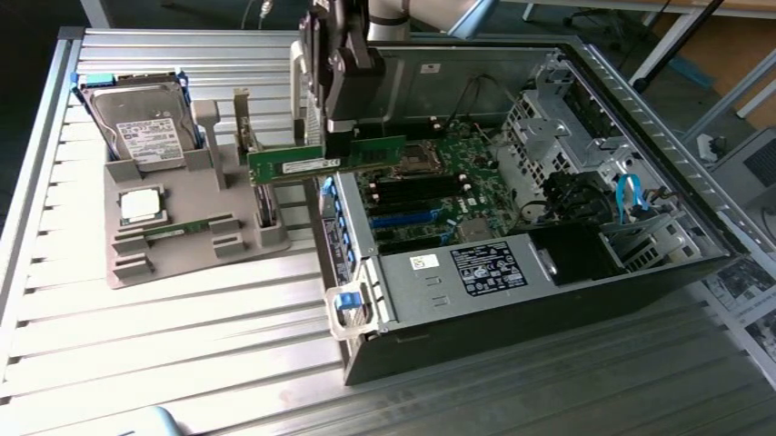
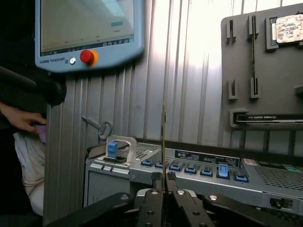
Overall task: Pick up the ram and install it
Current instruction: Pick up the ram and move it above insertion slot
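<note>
My gripper (image 1: 343, 136) is shut on the ram (image 1: 318, 163), a long green circuit-board stick held level in the air by its top edge. It hangs over the left end wall of the open computer case (image 1: 401, 300), between the grey parts holder (image 1: 182, 186) and the motherboard (image 1: 455, 159). The black memory slots (image 1: 406, 191) lie just beyond it, lower down. In the wrist view the ram (image 2: 163, 142) shows edge-on as a thin line rising from between the fingertips (image 2: 156, 178) of my gripper (image 2: 164, 178). A second green stick (image 1: 184, 230) lies in the holder.
A silver hard drive (image 1: 140, 123) and a square CPU chip (image 1: 142, 205) sit in the holder. The case holds drive cages and cables (image 1: 624, 195) on the exterior view's right. In the wrist view a teach pendant (image 2: 87, 28), a key (image 2: 102, 128) and a person's hand (image 2: 19, 118) appear.
</note>
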`<action>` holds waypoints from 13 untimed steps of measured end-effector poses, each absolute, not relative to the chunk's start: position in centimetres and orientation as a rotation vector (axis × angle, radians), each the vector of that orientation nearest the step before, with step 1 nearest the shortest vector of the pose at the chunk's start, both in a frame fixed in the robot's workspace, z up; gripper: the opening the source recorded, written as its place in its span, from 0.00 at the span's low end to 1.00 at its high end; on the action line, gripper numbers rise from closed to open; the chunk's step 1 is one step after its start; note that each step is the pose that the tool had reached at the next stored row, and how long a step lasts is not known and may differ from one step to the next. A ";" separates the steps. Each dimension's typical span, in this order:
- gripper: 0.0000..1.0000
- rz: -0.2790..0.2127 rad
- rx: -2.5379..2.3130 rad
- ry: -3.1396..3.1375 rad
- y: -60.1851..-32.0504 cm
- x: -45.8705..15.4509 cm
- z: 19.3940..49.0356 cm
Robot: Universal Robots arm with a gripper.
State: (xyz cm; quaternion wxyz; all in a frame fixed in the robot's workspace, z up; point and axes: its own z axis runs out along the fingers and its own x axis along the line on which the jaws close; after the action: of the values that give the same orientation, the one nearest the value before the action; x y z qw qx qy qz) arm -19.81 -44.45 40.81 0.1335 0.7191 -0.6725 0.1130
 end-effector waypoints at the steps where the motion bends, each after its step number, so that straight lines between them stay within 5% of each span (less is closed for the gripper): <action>1: 0.13 0.329 2.084 -1.949 -44.5 -19.7 40.8; 13: 0.13 0.351 2.065 -1.938 -44.5 -18.1 40.8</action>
State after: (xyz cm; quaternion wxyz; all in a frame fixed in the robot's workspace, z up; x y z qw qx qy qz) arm -18.06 -44.46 40.80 0.1434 0.7161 -0.6722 0.1219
